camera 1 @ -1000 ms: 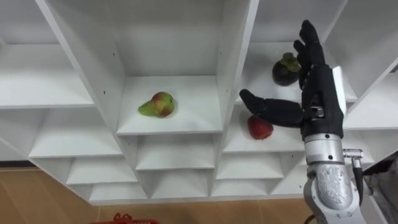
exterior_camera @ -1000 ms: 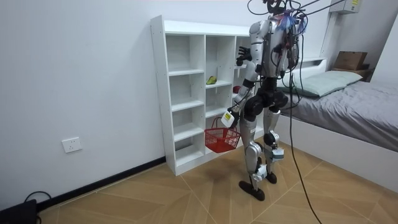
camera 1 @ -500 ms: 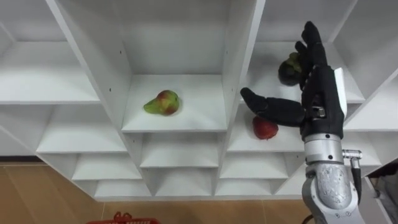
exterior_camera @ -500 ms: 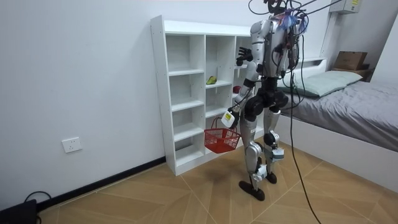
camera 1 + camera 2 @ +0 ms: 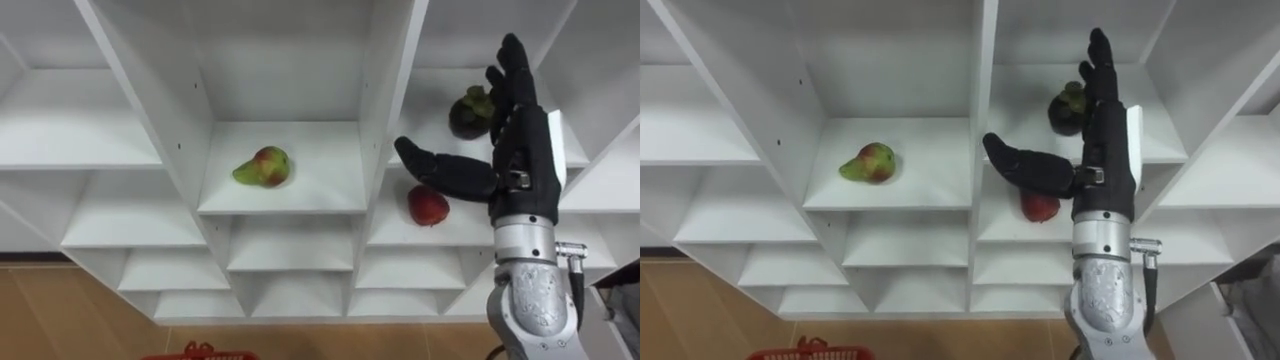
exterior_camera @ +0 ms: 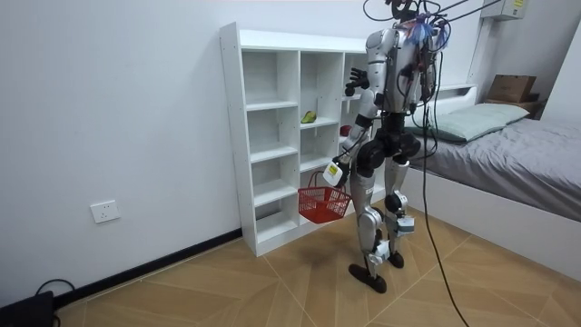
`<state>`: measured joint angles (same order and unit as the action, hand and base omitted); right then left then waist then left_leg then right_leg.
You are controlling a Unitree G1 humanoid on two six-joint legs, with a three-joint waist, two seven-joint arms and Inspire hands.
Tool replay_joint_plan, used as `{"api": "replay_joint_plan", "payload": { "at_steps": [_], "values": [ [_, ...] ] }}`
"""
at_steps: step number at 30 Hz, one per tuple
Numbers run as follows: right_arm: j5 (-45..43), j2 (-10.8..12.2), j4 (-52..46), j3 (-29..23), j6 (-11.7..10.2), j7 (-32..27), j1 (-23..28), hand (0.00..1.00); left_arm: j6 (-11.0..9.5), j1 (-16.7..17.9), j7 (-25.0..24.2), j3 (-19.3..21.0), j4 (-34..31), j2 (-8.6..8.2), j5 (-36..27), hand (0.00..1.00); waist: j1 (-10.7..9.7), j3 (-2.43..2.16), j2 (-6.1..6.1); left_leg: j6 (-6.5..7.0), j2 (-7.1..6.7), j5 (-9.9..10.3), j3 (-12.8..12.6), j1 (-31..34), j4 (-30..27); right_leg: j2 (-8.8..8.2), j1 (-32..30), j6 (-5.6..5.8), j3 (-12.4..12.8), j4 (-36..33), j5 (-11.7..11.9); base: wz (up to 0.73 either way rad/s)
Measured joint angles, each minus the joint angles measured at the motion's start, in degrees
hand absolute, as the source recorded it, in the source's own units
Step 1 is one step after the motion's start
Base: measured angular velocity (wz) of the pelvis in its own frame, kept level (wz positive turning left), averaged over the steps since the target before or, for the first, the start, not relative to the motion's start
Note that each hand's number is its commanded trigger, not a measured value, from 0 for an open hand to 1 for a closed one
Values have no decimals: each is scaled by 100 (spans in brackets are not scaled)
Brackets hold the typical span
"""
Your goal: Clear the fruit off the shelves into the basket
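I stand facing a white closet [image 5: 280,200] of open compartments. A green-red pear [image 5: 262,166] lies in the middle compartment. In the right column a dark mangosteen [image 5: 470,112] sits on the upper shelf and a red apple [image 5: 428,205] on the shelf below. My right hand [image 5: 520,150] is raised open in front of that column, fingers straight up beside the mangosteen, thumb stretched left just above the apple, touching neither. In the room view my left hand [image 6: 332,173] hangs low and carries a red basket [image 6: 324,203], whose handle [image 5: 195,352] peeks in at the bottom edge.
The closet [image 6: 263,136] stands against a white wall, on a wooden floor. Its other compartments hold nothing. A bed [image 6: 508,150] with grey bedding lies behind me at the room view's right.
The whole picture has shifted a little to the right. My right hand has edged right, so the mangosteen now shows beside its fingers instead of behind them.
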<state>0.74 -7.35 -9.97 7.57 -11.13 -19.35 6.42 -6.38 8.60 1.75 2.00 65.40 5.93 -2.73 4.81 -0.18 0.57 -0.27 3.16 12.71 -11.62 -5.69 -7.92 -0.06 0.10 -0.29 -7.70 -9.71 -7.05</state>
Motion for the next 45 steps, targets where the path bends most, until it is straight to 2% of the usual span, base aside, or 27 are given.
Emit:
{"api": "replay_joint_plan", "payload": {
  "at_steps": [5, 11, 15, 19, 25, 32, 35, 45],
  "values": [
    [1, -76, 72, -19, -2, -201, -173, 0, 0, 0, 41, -7, -18, 10, 0, 100, -1, 26, -53, 0, -1, 0, -2, 6, -70, -11, 43, 0, -28, 8, 0, 2],
    [-58, -223, 103, -71, -1, -481, -213, 0, 9, 87, 188, 5, -18, 29, 87, 100, 16, 37, -92, 0, -7, 0, 24, -3, -72, -7, 83, -1, -32, 35, -1, 2],
    [-225, -243, 258, -260, -1, -630, -338, 0, 24, 131, 184, 11, -30, 78, 248, 100, 12, 41, -119, -1, -5, 0, 69, 12, -63, 6, 102, -2, -47, 89, 0, 5],
    [-192, -268, 547, -339, -3, -741, -521, 0, 135, 147, 182, 11, -29, 129, 360, 100, 3, 46, -150, -9, -2, -5, 89, 6, -42, 8, 110, -2, -76, 108, 0, 1],
    [-12, -268, 837, -361, 3, -716, -529, 0, 218, 175, 210, 17, -57, 148, 490, 100, 14, 58, -208, -9, 1, -5, 100, -2, -40, 3, 131, -2, -104, 109, 0, 0],
    [-69, -297, 1209, -375, 29, -676, -625, 0, 256, 200, 262, 14, -132, 150, 576, 100, 27, 69, -206, -9, 0, -5, 131, -47, -42, -13, 192, -2, -176, 109, -1, 2],
    [-46, -377, 1216, -380, 29, -582, -629, 0, 283, 191, 266, 15, -140, 150, 578, 100, 38, 65, -202, -10, -1, -5, 145, -53, -41, -10, 198, -2, -169, 109, -1, 0],
    [-102, -382, 1454, -423, 70, -545, -683, 0, 394, 292, 286, 18, -256, 148, 619, 100, 8, 54, -179, -13, -6, -8, 198, -78, -47, -15, 234, -2, -190, 109, -1, 1]
  ]
}}
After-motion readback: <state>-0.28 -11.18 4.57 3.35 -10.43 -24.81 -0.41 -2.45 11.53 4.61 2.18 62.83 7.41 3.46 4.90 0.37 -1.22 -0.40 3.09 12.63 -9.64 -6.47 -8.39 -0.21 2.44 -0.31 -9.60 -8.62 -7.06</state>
